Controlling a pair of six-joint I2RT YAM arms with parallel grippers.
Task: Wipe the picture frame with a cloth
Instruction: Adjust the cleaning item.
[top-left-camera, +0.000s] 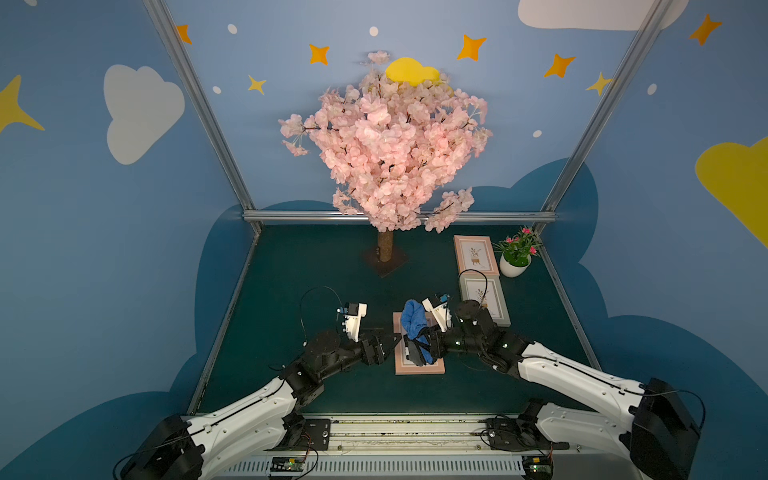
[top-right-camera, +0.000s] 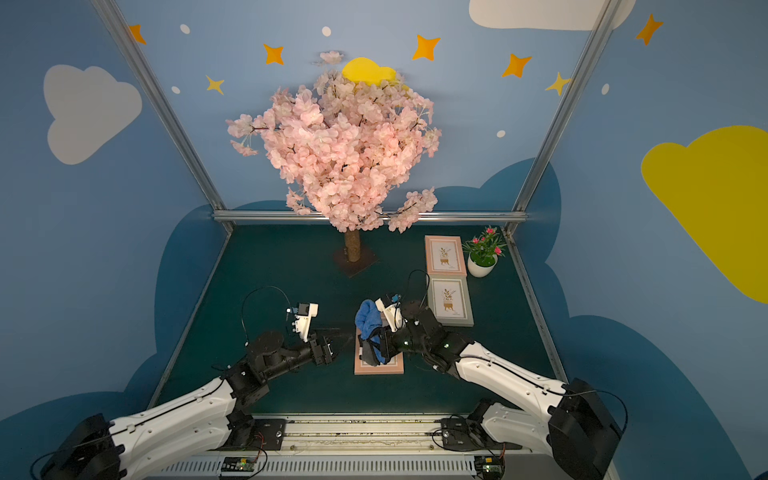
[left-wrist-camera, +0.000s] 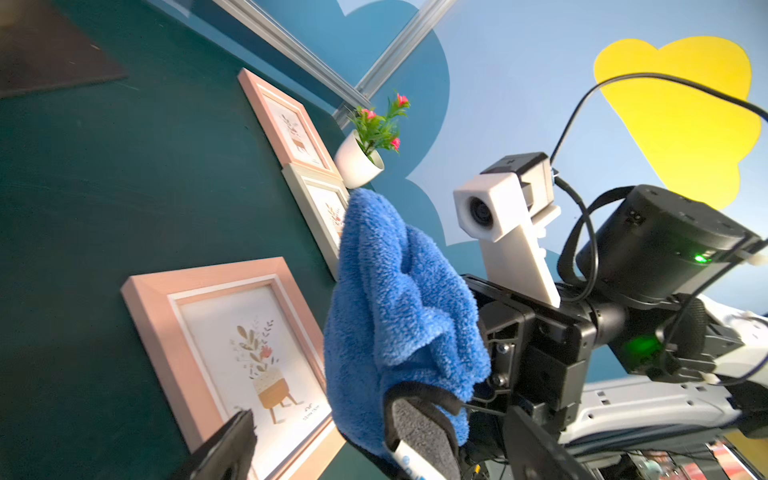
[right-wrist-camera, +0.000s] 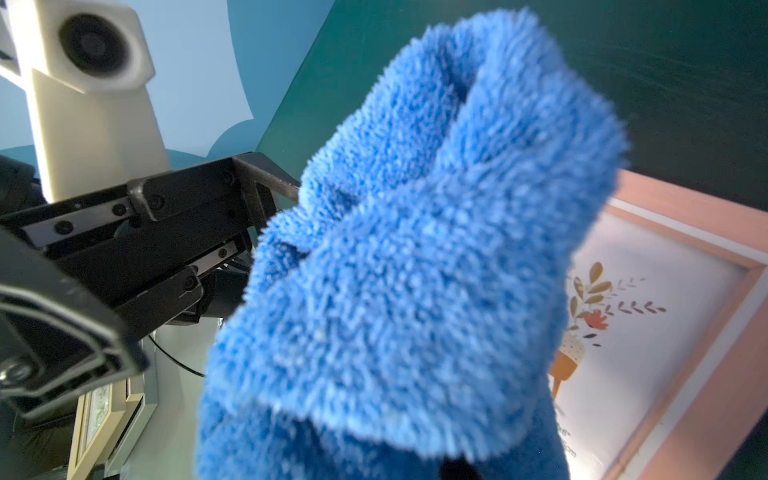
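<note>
1. The right pincer (top-left-camera: 415, 351) is squeezing shut on the cloth (left-wrist-camera: 395, 299). A fat blue bunch is sticking up out of it. We think it is holding the cloth bunched so a soft, thick part can rub the glass.
2. The cloth is hanging right over the picture frame (top-left-camera: 419, 369). The frame is lying flat on the green table (top-left-camera: 311, 291), between the two arms, where both can reach it.
3. The left pincer (top-left-camera: 392, 340) is sitting just beside the frame's left edge. Its jaws are standing apart and holding nothing. One of its dark fingers (left-wrist-camera: 228, 444) is poking in near the frame's corner. We are guessing it is waiting there to stop the frame from sliding.
4. Farther out, a second pink frame (top-left-camera: 476, 254) and a grey frame (top-left-camera: 494, 307) are lying flat near a little flower pot (top-left-camera: 515, 259). The pink tree (top-left-camera: 390, 145) is standing at the back. All of these are sitting well apart from the work.
5. In both top views, the cloth and the right pincer are covering much of the frame. The cloth may be touching the glass, but we cannot tell.
6. In the right wrist view, the fuzzy cloth is filling the middle and hiding that pincer's own fingers. In the left wrist view, the cloth's grey side and white tag are getting cut off at the edge.
</note>
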